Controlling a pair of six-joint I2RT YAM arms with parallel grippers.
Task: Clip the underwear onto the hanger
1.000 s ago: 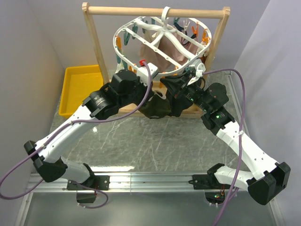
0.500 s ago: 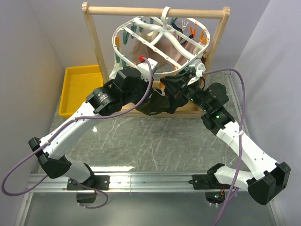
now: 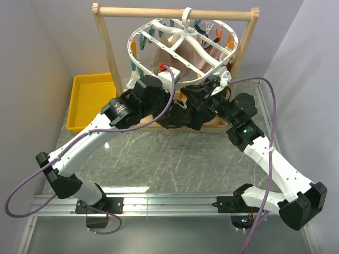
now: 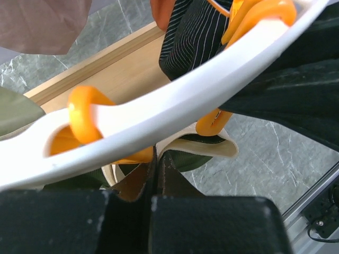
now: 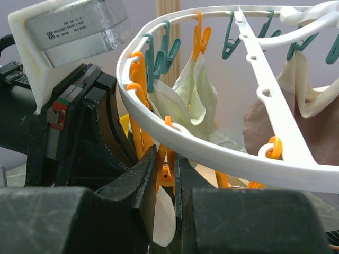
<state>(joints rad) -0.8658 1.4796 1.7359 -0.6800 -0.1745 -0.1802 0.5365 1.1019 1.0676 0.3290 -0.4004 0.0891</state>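
- Hanger (image 3: 139, 39), seen from above, hangs by its hook from the wooden rail (image 3: 175, 11) at 12 o'clock of the table (image 3: 175, 159). A yellow bin (image 3: 87, 98) sits at 10 o'clock.
- Both arms meet under the ring's near rim. The underwear (image 3: 177, 120) droops at 6 o'clock of the ring, clear of the table, between the left gripper (image 3: 172, 103) and the right gripper (image 3: 189, 95). From up here the jaws are too hidden to read.
- Left wrist view: the left gripper (image 4: 157, 164) has its jaws clenched on a fold of the underwear (image 4: 185, 159). The pale waistband curls out at 2 o'clock of the tips, just under the hanger (image 4: 175, 106). A black ribbed garment (image 4: 190, 37) hangs at 12 o'clock.
- Right wrist view: the right gripper (image 5: 165, 156) has its jaws pinching an orange clip (image 5: 163, 174) that dangles from the hanger (image 5: 222, 153). A pale fabric edge lies just below the clip; whether it sits inside the clip's mouth I cannot tell.
- The left arm's camera housing (image 5: 69, 32) crowds in at 10 o'clock.
- Risk: the hanger swings freely on its hook, so any push from either arm could carry the clip away from the waistband.
- Risk: if the squeeze slips, the clip may snap shut empty or on too thin a bite, and the underwear would drop once let go.
- Risk: the two wrists are very near and could knock together.
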